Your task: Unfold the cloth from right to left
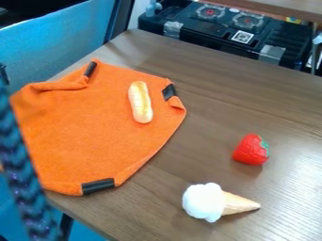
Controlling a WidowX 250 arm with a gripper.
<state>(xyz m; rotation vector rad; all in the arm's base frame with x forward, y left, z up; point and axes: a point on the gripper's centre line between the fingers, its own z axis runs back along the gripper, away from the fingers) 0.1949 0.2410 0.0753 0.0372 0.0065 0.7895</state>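
On orange cloth point(82, 132), toy bread point(140, 102), at left, dark braided cord point(18, 164)

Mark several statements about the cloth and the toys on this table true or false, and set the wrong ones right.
1. The bread-shaped toy lies on the orange cloth. True.
2. The strawberry and the ice cream cone both rest on the wooden table, off the cloth. True.
3. The ice cream cone stands upright on its tip. False: it lies on its side, its tip toward the right of the picture.
4. The cloth lies smooth right out to every edge. False: it bunches up along its upper-left edge in the picture.
5. Black strips show at the edges of the cloth. True.
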